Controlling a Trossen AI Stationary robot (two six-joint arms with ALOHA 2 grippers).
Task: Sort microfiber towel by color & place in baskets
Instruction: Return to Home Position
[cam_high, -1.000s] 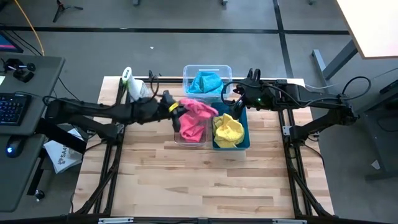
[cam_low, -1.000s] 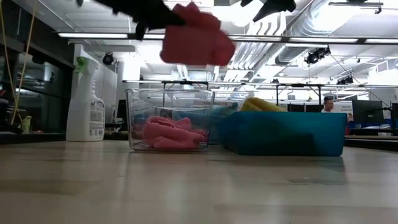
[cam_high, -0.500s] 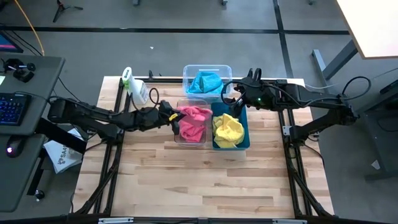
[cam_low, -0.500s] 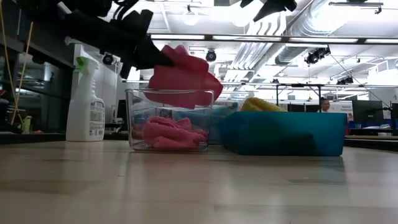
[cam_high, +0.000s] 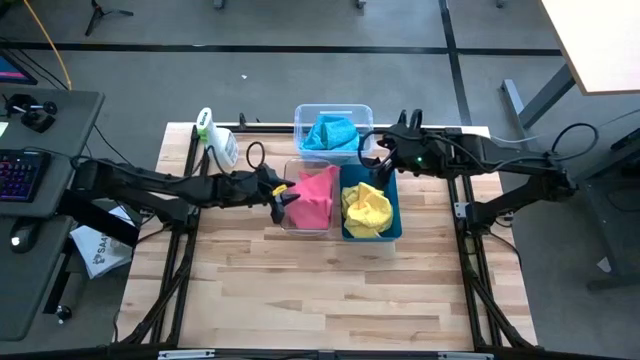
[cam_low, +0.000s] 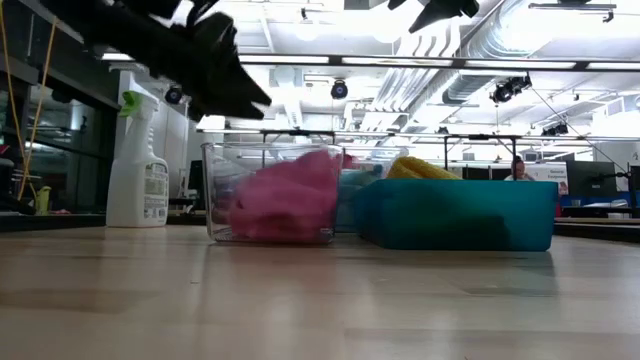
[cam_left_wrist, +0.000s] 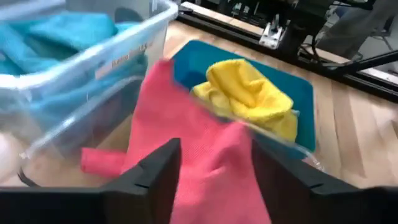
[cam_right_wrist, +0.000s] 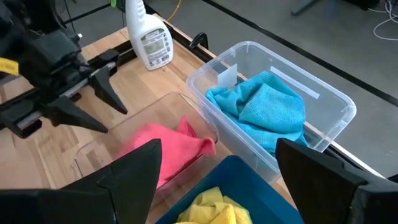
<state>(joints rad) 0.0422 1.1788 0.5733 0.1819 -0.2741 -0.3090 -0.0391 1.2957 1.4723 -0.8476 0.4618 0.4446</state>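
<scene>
While pink towel (cam_high: 318, 195) fills clear bin (cam_high: 300, 229) — teal bin (cam_high: 372, 236) holds yellow towel (cam_high: 366, 208).

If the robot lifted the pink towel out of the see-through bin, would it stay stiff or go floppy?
Probably floppy: the pink microfiber towel lies slumped in soft folds inside the clear plastic bin. Probably light too, being thin cloth. Held by one corner, it would likely hang down from the left gripper, open beside the bin.

A: Sorting state?
B: Rear clear bin (cam_high: 300, 112) holds the blue towel (cam_high: 330, 132). Front clear bin (cam_high: 288, 222) holds the pink towel (cam_high: 315, 195), crumpled.
A: Teal bin (cam_high: 394, 226)?
B: Just beside the front clear bin, with the yellow towel (cam_high: 367, 208) bunched inside.
</scene>
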